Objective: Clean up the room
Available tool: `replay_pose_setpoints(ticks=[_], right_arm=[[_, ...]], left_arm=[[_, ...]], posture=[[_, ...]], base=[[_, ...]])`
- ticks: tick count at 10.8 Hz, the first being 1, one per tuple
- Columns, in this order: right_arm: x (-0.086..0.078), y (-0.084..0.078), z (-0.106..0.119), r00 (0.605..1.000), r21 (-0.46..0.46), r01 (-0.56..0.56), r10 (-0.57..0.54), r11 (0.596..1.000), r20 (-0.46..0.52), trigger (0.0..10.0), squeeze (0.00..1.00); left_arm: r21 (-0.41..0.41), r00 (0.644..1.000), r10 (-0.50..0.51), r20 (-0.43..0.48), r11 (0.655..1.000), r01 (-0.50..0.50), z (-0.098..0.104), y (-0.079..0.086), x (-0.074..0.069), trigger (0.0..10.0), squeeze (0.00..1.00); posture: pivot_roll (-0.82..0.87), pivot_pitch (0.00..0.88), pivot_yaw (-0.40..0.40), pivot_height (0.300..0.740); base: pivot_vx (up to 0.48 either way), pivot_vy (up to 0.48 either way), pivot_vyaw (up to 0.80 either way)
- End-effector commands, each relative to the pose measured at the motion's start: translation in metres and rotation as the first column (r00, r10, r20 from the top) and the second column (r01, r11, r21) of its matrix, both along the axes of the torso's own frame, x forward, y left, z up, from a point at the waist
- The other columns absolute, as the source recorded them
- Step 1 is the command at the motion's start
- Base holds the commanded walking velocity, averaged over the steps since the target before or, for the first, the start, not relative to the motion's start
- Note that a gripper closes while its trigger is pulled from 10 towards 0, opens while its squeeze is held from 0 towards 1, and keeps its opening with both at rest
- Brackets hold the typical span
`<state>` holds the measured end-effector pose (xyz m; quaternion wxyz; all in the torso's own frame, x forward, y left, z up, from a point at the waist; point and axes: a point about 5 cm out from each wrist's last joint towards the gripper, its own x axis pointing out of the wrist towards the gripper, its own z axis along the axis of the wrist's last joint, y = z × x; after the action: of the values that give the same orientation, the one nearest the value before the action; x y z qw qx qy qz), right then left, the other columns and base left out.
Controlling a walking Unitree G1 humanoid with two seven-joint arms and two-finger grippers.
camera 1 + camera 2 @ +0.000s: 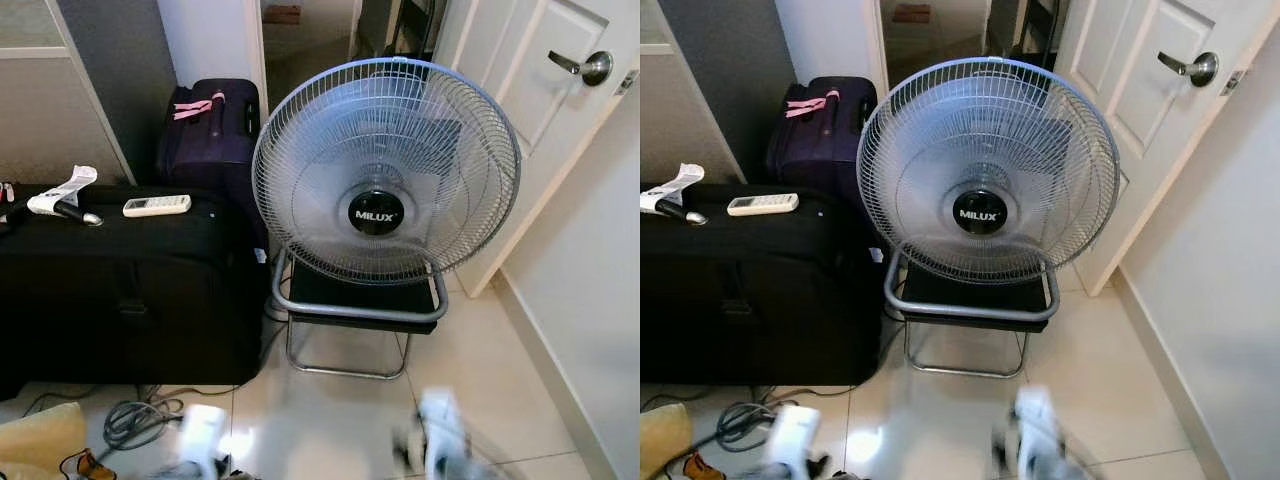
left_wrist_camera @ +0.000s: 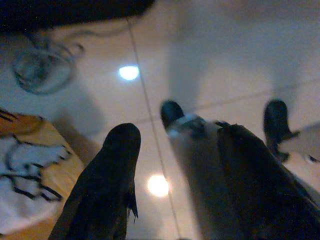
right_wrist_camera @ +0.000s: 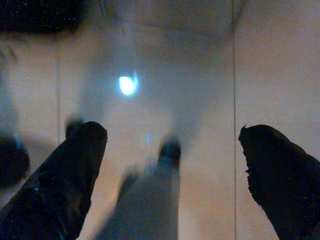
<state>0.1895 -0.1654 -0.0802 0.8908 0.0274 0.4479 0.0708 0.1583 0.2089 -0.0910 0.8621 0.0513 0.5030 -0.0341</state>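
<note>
Standing on a chrome tube frame, the round grey wire-caged pedestal fan (image 1: 386, 170) fills the middle of the head views, facing the robot in front of a white panelled door (image 1: 540, 90). Nothing singles it out as the thing to tidy; the likelier loose items lie to the robot's left. A white remote control (image 1: 156, 205) and a crumpled white paper slip (image 1: 63, 189) rest on top of the large black soft suitcase (image 1: 130, 290), the remote's long axis running left to right. A purple upright suitcase (image 1: 210, 130) stands behind it. On the tiled floor (image 1: 330, 420), a coil of grey cable (image 1: 135, 420) lies just beside the black suitcase's base, with a yellow printed cushion (image 2: 30, 170) near it.

Both arms hang low and blurred. The left gripper (image 2: 175, 180) has its fingers spread apart and empty above the floor; the right gripper (image 3: 175, 170) is likewise parted, grasping nothing. By its position the left arm looks the nearer to the cable, cushion and remote, all of which lie left of and ahead of its fingers.
</note>
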Motion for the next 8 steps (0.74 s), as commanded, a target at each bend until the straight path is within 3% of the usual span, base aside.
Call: replay_pose_setpoints(ticks=[1,2,3,4,5,6,8], right_arm=[[0.027,-0.004,0.021,0.984,0.05,0.006,-0.015,0.999,0.176,10.0,1.0],[0.042,-0.001,0.051,0.929,0.082,-0.065,0.03,0.995,0.37,10.0,1.0],[0.047,0.005,0.081,0.858,0.101,-0.105,0.039,0.989,0.512,10.0,1.0],[0.049,0.018,0.104,0.801,0.131,-0.152,0.045,0.98,0.597,10.0,1.0],[0.051,0.022,0.119,0.77,0.15,-0.154,0.024,0.977,0.637,10.0,1.0],[0.051,0.026,0.129,0.756,0.163,-0.174,0.026,0.971,0.654,10.0,1.0],[0.045,0.026,0.145,0.754,0.175,-0.162,0.007,0.971,0.657,10.0,1.0]], left_arm=[[-0.023,0.993,-0.036,0.109,0.999,0.039,0.011,-0.003,0.021,10.0,1.0],[-0.019,0.922,-0.077,0.38,0.996,0.092,0.055,-0.012,0.06,10.0,1.0],[0.042,0.808,-0.149,0.57,0.987,0.152,0.109,-0.025,0.076,10.0,1.0],[-0.009,0.725,-0.094,0.682,0.991,0.137,0.143,-0.037,0.082,10.0,1.0],[-0.026,0.676,-0.072,0.733,0.991,0.133,0.158,-0.044,0.083,10.0,1.0],[-0.067,0.653,-0.032,0.757,0.99,0.126,0.169,-0.05,0.081,10.0,1.0],[-0.09,0.661,-0.02,0.75,0.987,0.131,0.192,-0.057,0.067,10.0,1.0]], posture=[[-0.07,0.0,-0.006,0.74],[-0.08,0.0,-0.005,0.74],[-0.09,0.0,0.001,0.74],[-0.1,0.0,0.007,0.74],[-0.1,0.0,0.007,0.74],[-0.1,0.0,0.006,0.74],[-0.11,0.0,0.014,0.74]], base=[[0.0,0.0,0.0],[0.0,0.0,0.0],[0.0,0.0,0.8],[0.0,0.0,0.8],[0.0,0.0,0.8],[0.0,0.0,0.8],[0.0,0.0,0.8]])
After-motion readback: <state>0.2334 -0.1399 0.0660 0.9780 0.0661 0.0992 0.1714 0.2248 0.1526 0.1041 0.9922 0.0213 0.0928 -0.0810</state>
